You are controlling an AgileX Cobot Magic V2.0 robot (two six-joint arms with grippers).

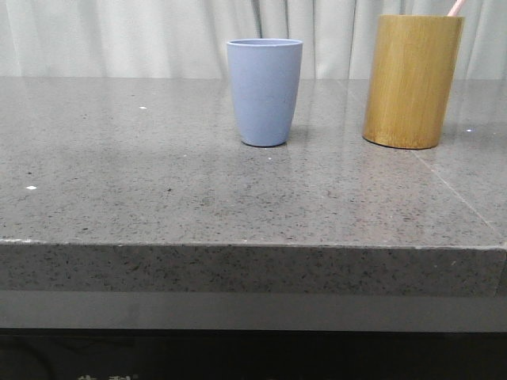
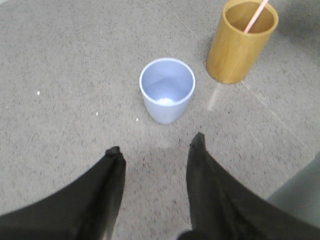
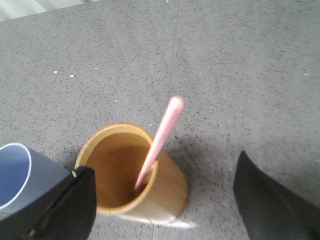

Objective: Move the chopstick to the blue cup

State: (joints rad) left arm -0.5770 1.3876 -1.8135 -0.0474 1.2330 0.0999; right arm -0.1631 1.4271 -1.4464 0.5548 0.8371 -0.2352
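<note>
Chopstick stands leaning inside the yellowish-brown bamboo cylinder, its pale pink upper end resting against the rim and sticking out above it; from the right wrist we can see its lower end inside the cylinder. From the front we catch just a short pink tip at the top edge of the picture, cut off there, above the cylinder on the right side of the worktop. The blue cup stands upright a little to the left of the cylinder, apart from it, with bare speckled grey stone between them. Looking down from the left wrist we see into the cup: it holds nothing but a faint pale glint at the bottom, which we cannot make out. The cylinder sits beside it with the pink stick running out of the picture. Our left claw hangs above the worktop just short of the cup, its two dark fingers spread apart with nothing between them. Our right claw hangs over the cylinder, its fingers set wide on either side and clear of the chopstick; one finger covers part of the blue cup and a bit of the cylinder's rim. Behind the worktop hangs a pale curtain, and a few white specks lie on the stone
</note>
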